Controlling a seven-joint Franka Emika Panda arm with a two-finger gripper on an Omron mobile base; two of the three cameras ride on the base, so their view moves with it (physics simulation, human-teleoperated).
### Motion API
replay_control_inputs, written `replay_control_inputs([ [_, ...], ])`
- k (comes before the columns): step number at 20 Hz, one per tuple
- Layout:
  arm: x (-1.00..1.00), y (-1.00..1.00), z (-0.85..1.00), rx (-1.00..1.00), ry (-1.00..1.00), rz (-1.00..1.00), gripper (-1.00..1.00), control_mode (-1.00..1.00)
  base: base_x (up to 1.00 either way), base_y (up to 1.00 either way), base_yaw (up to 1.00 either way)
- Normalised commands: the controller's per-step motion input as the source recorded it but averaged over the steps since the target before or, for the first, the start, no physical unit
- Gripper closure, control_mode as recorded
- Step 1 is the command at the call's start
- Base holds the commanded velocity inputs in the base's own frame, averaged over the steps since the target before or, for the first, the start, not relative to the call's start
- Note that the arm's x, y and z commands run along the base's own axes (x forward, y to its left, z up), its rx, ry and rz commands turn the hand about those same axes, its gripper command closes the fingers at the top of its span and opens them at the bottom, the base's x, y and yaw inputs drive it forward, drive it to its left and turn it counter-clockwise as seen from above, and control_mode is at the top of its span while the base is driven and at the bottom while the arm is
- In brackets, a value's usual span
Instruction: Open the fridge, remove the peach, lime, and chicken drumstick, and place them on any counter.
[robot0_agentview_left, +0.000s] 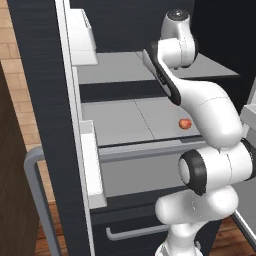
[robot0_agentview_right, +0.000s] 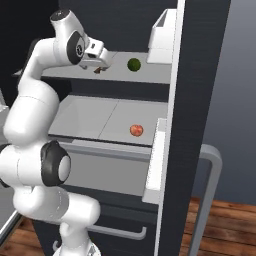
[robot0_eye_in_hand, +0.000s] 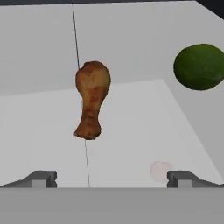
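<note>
The fridge (robot0_agentview_right: 200, 75) is standing open, and the end effector (robot0_eye_in_hand: 111, 178) is reaching in over the upper shelf (robot0_agentview_right: 150, 75) with its fingers spread wide and nothing between them. The chicken drumstick (robot0_eye_in_hand: 91, 99) is lying on that shelf just ahead of the fingertips (robot0_eye_in_hand: 43, 178), fat end pointing away. The lime (robot0_eye_in_hand: 199, 66) is sitting farther ahead and off to the right. The peach (robot0_agentview_right: 136, 130) is resting on the lower shelf (robot0_agentview_left: 125, 125), below the end effector.
</note>
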Motion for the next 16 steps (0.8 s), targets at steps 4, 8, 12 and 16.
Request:
replay_control_inputs([
  [4,0.31,0.0,-0.09,0.0,0.0,-0.01,-1.0,-1.0,0.0,0.0,0.0],
  [8,0.34,0.0,-0.1,0.0,0.0,-0.01,-1.0,-1.0,0.0,0.0,0.0],
  [12,0.28,0.0,-0.15,0.0,0.0,-0.01,-1.0,-1.0,0.0,0.0,0.0],
  [16,0.34,0.0,-0.13,0.0,0.0,-0.01,-1.0,-1.0,0.0,0.0,0.0],
])
